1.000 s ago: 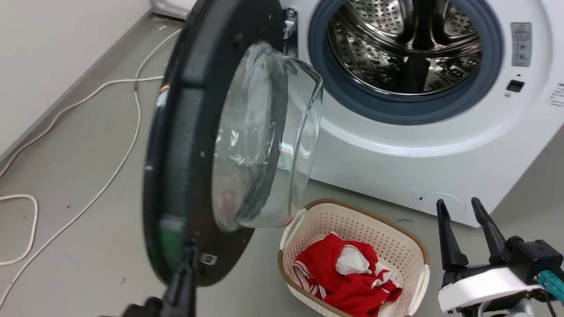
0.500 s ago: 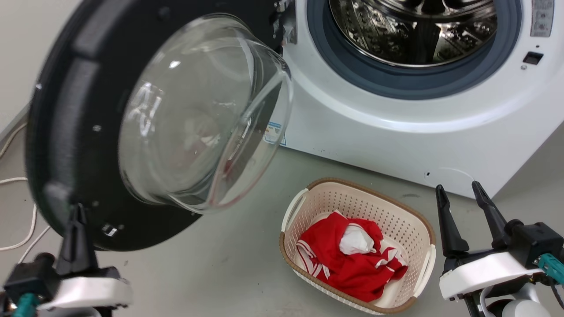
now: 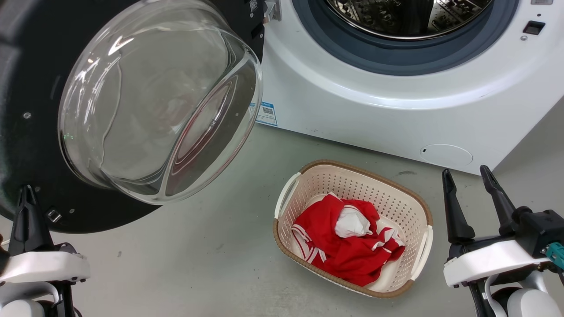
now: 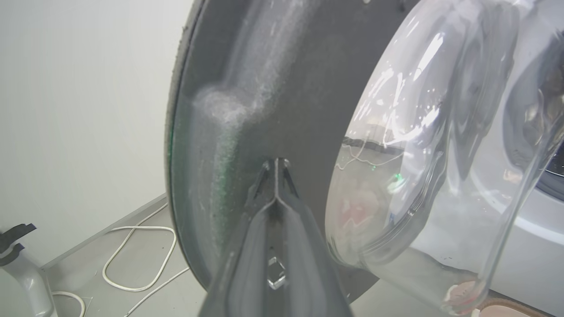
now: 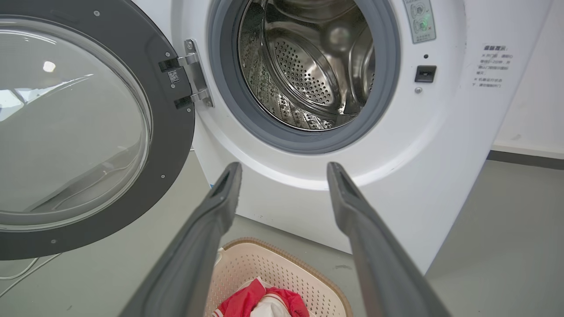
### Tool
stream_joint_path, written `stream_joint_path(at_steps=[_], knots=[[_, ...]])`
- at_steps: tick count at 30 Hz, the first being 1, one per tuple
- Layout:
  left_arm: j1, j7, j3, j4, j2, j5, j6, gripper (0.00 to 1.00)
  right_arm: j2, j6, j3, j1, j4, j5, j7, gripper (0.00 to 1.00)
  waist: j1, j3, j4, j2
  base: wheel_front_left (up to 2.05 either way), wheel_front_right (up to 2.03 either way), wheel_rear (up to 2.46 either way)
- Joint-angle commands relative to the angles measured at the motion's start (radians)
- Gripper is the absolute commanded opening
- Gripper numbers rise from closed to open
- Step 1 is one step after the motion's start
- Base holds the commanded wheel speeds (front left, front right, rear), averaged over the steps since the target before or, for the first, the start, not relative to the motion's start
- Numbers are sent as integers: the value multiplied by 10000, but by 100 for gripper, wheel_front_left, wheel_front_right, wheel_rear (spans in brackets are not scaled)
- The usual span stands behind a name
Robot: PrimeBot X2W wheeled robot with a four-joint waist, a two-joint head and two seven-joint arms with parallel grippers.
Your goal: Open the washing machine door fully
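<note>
Lower left of the head view: the left gripper (image 3: 26,196) has its fingers pressed together, holding nothing, tips at the inner black face of the washing machine door (image 3: 22,88), which stands wide open at upper left. Lower right, the right gripper (image 3: 465,172) is spread and empty. Behind is the washing machine (image 3: 352,110). The closed tips may skid off the slick rim, or overdrive the hinge (image 5: 194,75).
</note>
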Motion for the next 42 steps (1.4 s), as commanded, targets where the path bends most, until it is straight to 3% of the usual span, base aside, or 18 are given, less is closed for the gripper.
stream_joint_path(at_steps=[1, 6, 17, 18, 20, 21, 22, 30, 42], knots=[[-141, -14, 123, 98, -54, 85, -43, 0, 13, -3, 4, -120, 8, 30, -18, 100, -1, -6, -25, 0, 0, 0, 0], [25, -16, 439, 90, -279, 509, -309, 0, 13, -3, 43, -71, 178, 219, -141, 100, -1, -165, -92, 0, 0, 0, 0], [1357, -16, 113, -926, -1162, 1355, -528, 0, 13, -3, 322, 189, 641, 477, -501, 100, -1, -1031, -480, 0, 0, 0, 0], [1498, -16, 40, -1043, -1267, 1388, -525, 6, 13, -3, 360, 214, 647, 504, -518, 100, -1, -1104, -536, 0, 0, 0, 0], [1751, -16, -154, -1190, -1445, 1467, -548, 48, 11, -3, 386, 297, 647, 497, -546, 100, -1, -1255, -650, 0, 0, 0, 0], [1838, -16, -261, -1276, -1537, 1455, -564, 81, 11, -3, 401, 356, 644, 487, -543, 100, -1, -1315, -707, 0, 0, 0, 0], [1912, -16, -339, -1348, -1618, 1417, -569, 100, 13, -3, 414, 407, 642, 476, -546, 100, -1, -1380, -767, 0, 0, 0, 0], [2269, -16, -1155, -1664, -1953, 1608, -607, 100, 11, -3, 420, 563, 401, 215, -541, 100, -1, -1693, -1346, 0, 0, 0, 0], [1182, -18, -2114, -1342, -1931, 2053, -835, 100, 13, -3, 130, 723, -92, -277, -423, 100, -1, -1906, -2555, 0, 0, 0, 0]])
